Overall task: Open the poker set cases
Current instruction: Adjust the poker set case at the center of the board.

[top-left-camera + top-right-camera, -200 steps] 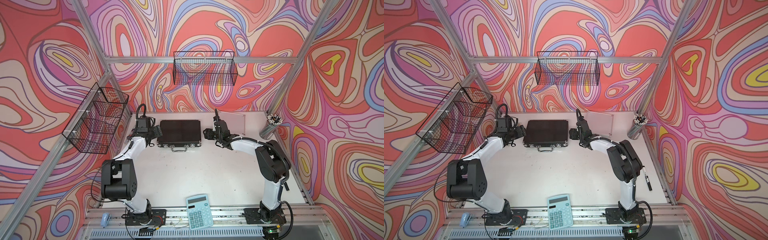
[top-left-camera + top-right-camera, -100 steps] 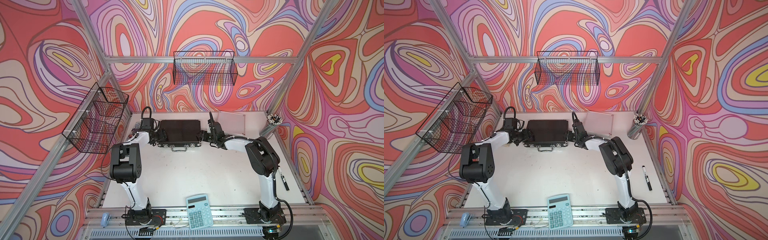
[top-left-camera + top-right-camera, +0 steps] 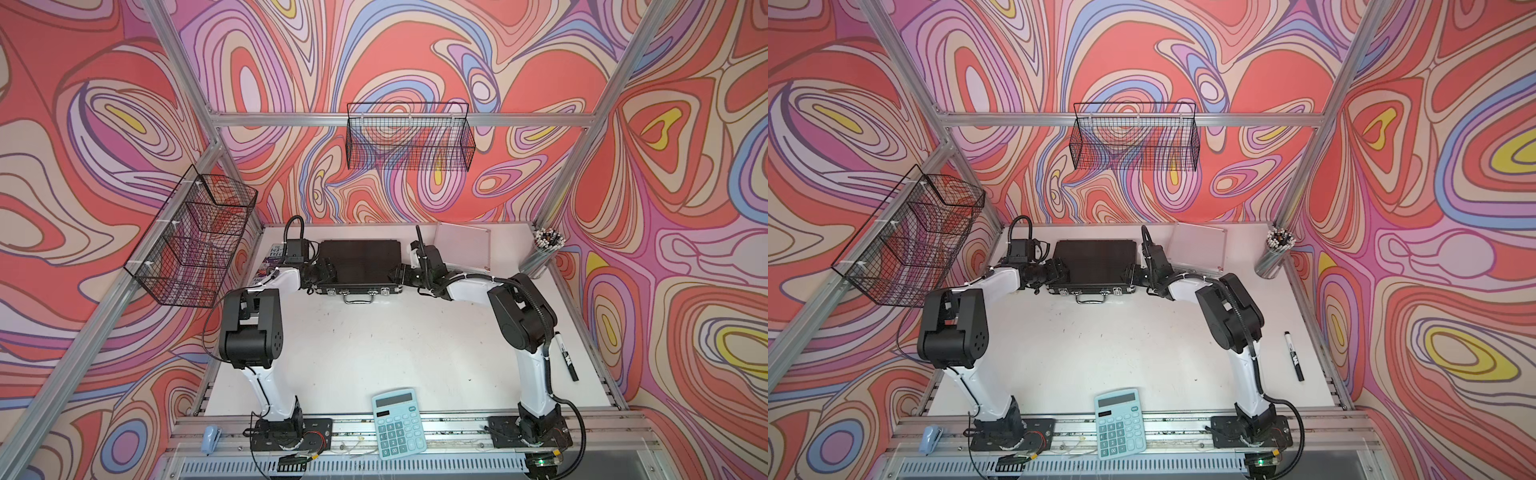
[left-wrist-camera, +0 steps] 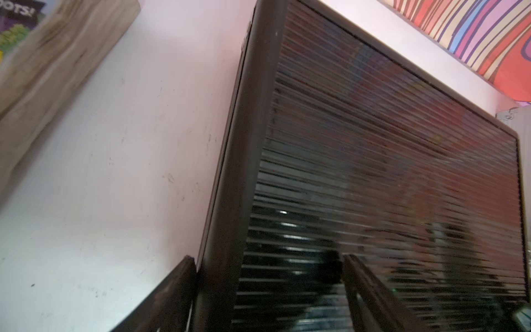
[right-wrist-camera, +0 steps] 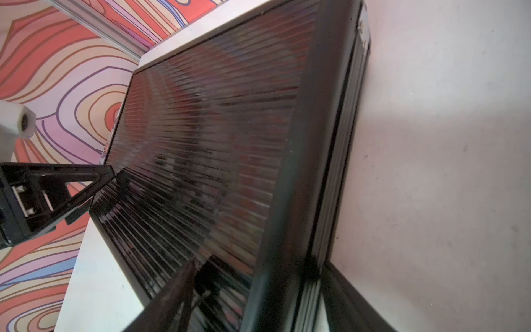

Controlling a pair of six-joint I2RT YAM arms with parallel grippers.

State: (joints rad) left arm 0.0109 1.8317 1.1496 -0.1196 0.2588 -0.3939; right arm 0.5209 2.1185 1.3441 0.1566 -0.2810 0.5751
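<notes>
On the paperback book [image 4: 43, 63], cut off at the frame edge: "OTS!" in white. Faintly, on that cover in a top view: "TREE". On calculator [image 3: 399, 424] keys and marker [image 3: 566, 357]: print too small to read.

Two slim arms in white shells and black joints, each ending in a black tool.

The left arm [image 3: 249, 332] and the right arm [image 3: 521, 320] wore glossy white link covers between blocky matt-black joint housings; the left housing farthest from its tool showed a ring of small holes. The left tool [image 3: 326, 270] and the right tool [image 3: 397, 275] were all black, with fingers [image 5: 71, 171] built as open frames with a triangular cut-out. Just behind each tool sat a black camera box [image 3: 295, 249] with a looped black cable. A ribbed black conduit [image 3: 540, 316] ran back from the right tool, held by white ties. At the far end from the tools, black base plates [image 3: 320, 428] carried red wires.
</notes>
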